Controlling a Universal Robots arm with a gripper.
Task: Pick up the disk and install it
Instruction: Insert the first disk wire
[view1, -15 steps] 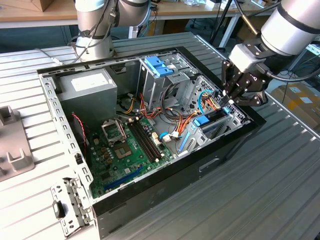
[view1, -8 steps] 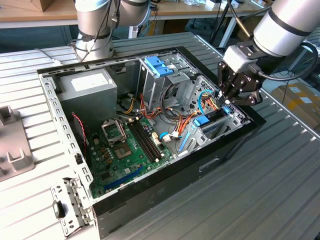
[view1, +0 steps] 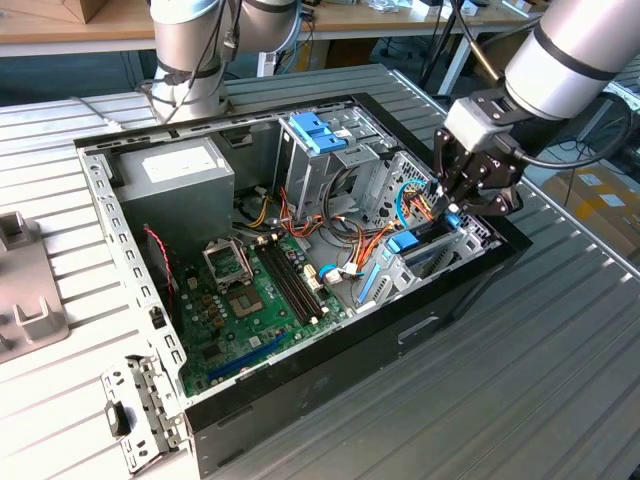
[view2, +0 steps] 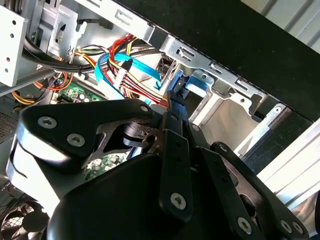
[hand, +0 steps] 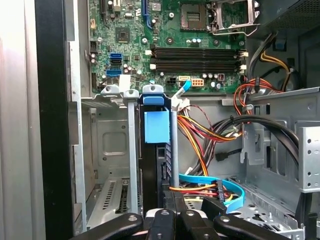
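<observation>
Gripper nearest us, clamped on the disk at six o'clock edge; we judge it rigid, heavy, shock-sensitive.

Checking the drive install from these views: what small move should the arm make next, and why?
Probably a slow, straight push that eases the disk a little deeper into the drive bay. In the first wrist view the gripper appears shut on the disk's near end, and the disk stands on edge, aligned with the bay's metal wall. Loose cables lie close beside it, so go gently.
</observation>
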